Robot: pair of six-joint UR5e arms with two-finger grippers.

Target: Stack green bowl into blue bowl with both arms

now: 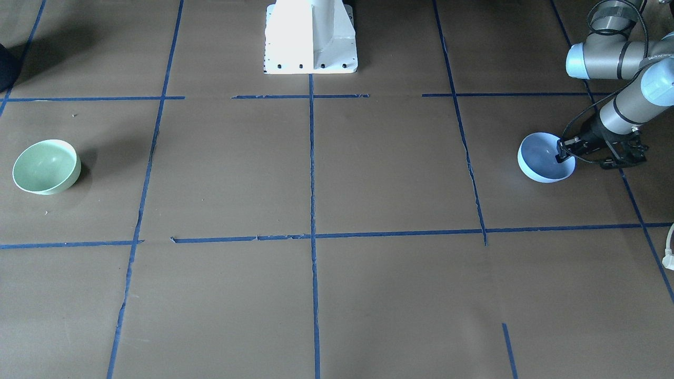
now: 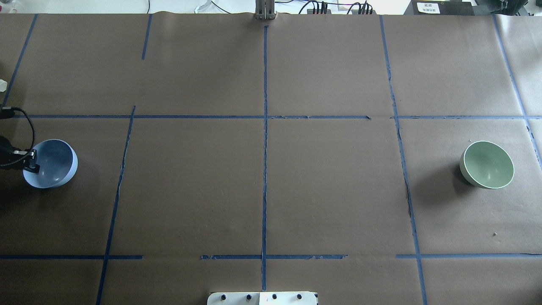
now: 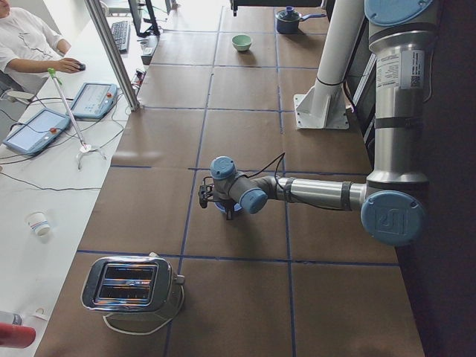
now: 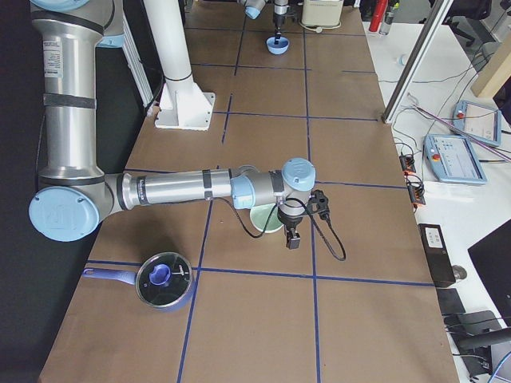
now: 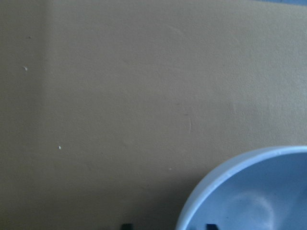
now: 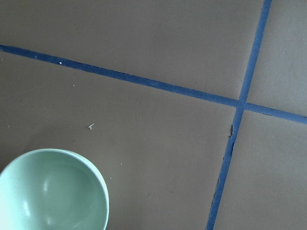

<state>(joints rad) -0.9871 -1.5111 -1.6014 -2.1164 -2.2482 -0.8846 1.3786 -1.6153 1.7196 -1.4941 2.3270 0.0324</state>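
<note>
Brown paper ruled with blue tape (image 2: 265, 169) covers the long table (image 2: 330, 190). The green bowl (image 2: 487, 164) sits at the end on the robot's right, and the blue bowl (image 2: 53, 163) at the opposite end, well apart. At the blue bowl, the left claw (image 1: 561, 153) is closing astride the rim on the table-end side, one of its fingertips (image 5: 209, 226) inside the bowl and the other just outside, not yet pinched on the wall. The right claw (image 4: 293, 238) hangs near the green bowl, apparently out past it toward that end of the table. Whether it is open or closed cannot be told. Each arm is nearer its own bowl, so the likely job ahead is closing that long gap between the two bowls.
</note>
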